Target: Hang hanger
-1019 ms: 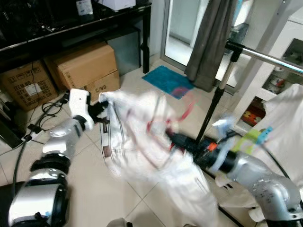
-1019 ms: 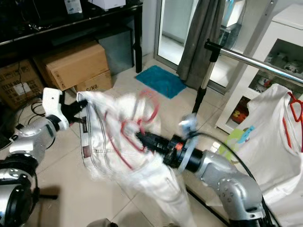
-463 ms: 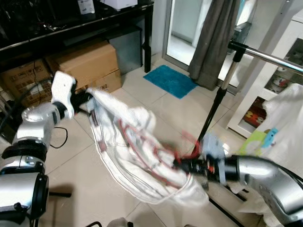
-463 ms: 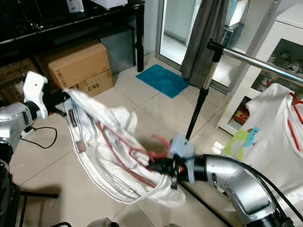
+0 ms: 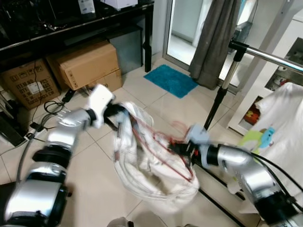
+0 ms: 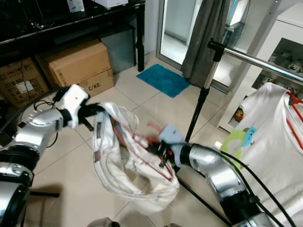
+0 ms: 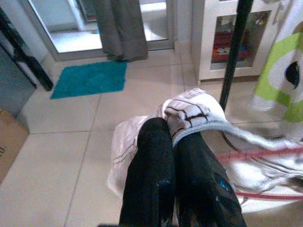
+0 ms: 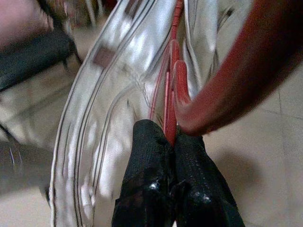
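Note:
A white garment with dark seam lines hangs between my two arms, sagging toward the tiled floor. A red hanger runs through it. My left gripper is shut on the garment's upper edge. To the right, my right gripper is shut on the red hanger, whose hook curves close past the right wrist camera. A silver clothes rail on a black stand crosses the upper right, well above the garment.
Cardboard boxes sit under a black desk at the back left. A teal mat lies by a grey curtain. A white shirt on another red hanger hangs at the right by a white cabinet. Cables trail at left.
My left gripper swung right toward the middle, carrying the garment's edge. My right gripper sank and drew closer, so the garment bunched up between them.

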Tool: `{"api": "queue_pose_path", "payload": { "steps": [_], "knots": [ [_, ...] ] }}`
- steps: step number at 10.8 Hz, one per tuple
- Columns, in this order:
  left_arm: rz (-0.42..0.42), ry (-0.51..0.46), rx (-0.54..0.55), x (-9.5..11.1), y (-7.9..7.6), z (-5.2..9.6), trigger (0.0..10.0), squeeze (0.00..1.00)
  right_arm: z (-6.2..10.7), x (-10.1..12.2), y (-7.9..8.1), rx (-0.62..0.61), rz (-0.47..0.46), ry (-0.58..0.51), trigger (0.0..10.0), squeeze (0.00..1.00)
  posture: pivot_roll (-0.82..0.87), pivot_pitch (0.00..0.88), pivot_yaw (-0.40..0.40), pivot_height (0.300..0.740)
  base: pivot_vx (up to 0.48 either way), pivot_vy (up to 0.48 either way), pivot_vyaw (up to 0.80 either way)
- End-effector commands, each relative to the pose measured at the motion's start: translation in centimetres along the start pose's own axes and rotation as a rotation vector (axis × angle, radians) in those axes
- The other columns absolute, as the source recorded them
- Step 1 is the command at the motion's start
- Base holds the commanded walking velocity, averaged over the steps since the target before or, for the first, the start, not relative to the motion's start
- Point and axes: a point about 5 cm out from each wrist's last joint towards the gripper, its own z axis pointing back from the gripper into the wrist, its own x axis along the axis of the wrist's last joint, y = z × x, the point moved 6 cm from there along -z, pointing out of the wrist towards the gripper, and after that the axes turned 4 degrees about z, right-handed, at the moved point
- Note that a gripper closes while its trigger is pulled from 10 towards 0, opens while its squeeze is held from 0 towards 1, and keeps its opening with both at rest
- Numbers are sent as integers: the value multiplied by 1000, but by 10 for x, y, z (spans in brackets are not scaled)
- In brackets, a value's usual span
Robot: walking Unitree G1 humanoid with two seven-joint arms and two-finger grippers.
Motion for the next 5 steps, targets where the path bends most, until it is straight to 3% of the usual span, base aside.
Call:
{"api": "queue_pose_path", "payload": {
  "steps": [1,3,4,5],
  "knots": [
    [-27,-46,-13,18,0,0,0,0,2,-12,-1,-1,107,99,0,0,-98,0,50,740,0,0,0],
    [-53,-43,94,22,25,11,0,0,8,-18,9,80,134,109,0,0,-99,0,52,740,0,0,0],
    [-59,-32,166,23,43,22,0,0,18,-28,10,121,119,92,0,0,-97,0,53,740,0,0,0],
    [-77,-3,199,19,51,28,0,0,21,-26,10,129,94,57,0,0,-96,0,53,740,0,0,0]
  ]
}}
